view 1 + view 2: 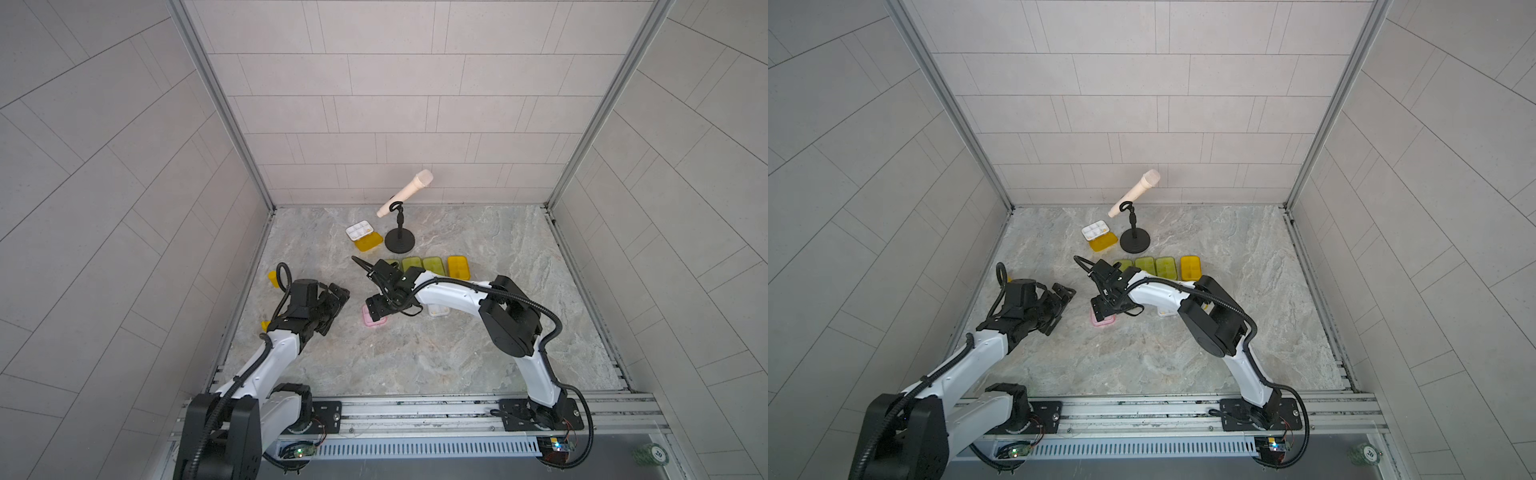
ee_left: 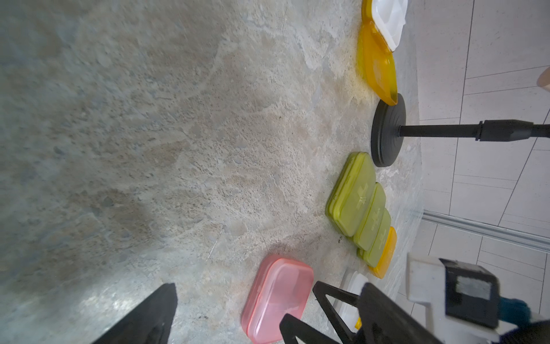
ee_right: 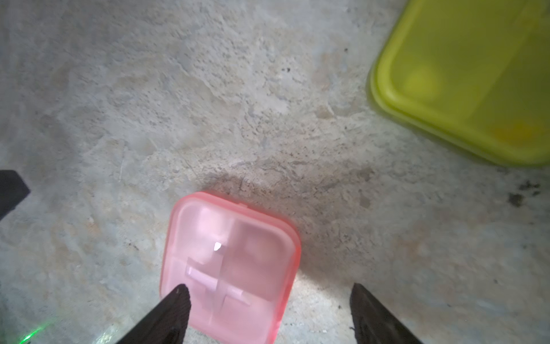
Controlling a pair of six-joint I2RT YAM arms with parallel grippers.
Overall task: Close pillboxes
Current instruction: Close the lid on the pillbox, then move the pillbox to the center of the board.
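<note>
Pressing the pink box [image 3: 229, 262] shut looks like the step in hand. It lies flat on the counter [image 1: 457, 353], near the middle, in front of the row of green boxes [image 1: 412, 264]. Its lid is down; whether it is latched I cannot tell.

Right tool [image 3: 268, 286] hangs directly over it, jaws apart and grasping nothing. One finger is above a corner of the lid, the other is past the box's edge over bare counter. Left tool [image 1: 334, 309] is spread wide and empty, off to the left and apart from the box.

Notes for doing it well:
- Push straight down with the finger that is over the lid, on the latch side. A push at a corner may tip or skid so light a box.
- Keep the outer finger off the counter.
- If the box slides, the left tool could brace its side.
- Check the seam afterwards. An even line all round would suggest a catch.

Open box [image 1: 365, 237] beside the mic stand [image 1: 400, 241], tray bared and orange lid laid flat, is not yet done.
</note>
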